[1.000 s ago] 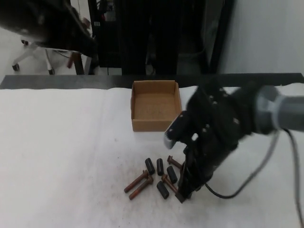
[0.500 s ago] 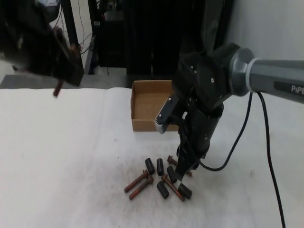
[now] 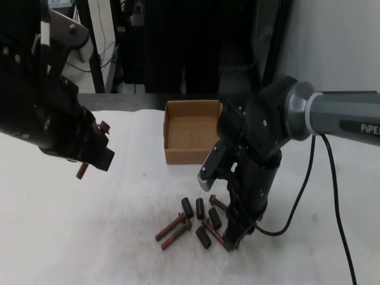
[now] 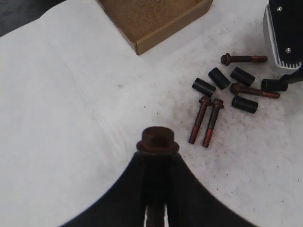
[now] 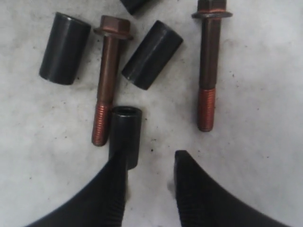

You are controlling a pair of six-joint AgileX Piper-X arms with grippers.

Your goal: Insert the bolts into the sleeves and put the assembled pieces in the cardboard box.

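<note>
A rusty bolt [image 4: 155, 140] stands head-up between the fingers of my left gripper [image 4: 155, 161], which is shut on it above the bench's left side [image 3: 95, 149]. My right gripper [image 5: 150, 158] stands open, pointing down at the right edge of the pile [image 3: 231, 240]. A black sleeve [image 5: 125, 135] lies on the cloth against one fingertip, outside the gap. Two bolts [image 5: 110, 71] [image 5: 210, 61] and more sleeves [image 5: 152, 54] lie just beyond. Two more bolts [image 3: 172, 227] lie side by side at the pile's left. The cardboard box [image 3: 193, 156] sits behind the pile.
A white cloth [image 3: 89, 237] covers the bench, with free room at the front left. The right arm's black cable [image 3: 309, 184] loops over the cloth on the right. The bench's dark far edge [image 3: 130, 98] runs behind the box.
My left arm came down from the far left corner with the bolt in its gripper. My right gripper lifted off the pile, leaving a sleeve on the cloth, then came down beside it.
</note>
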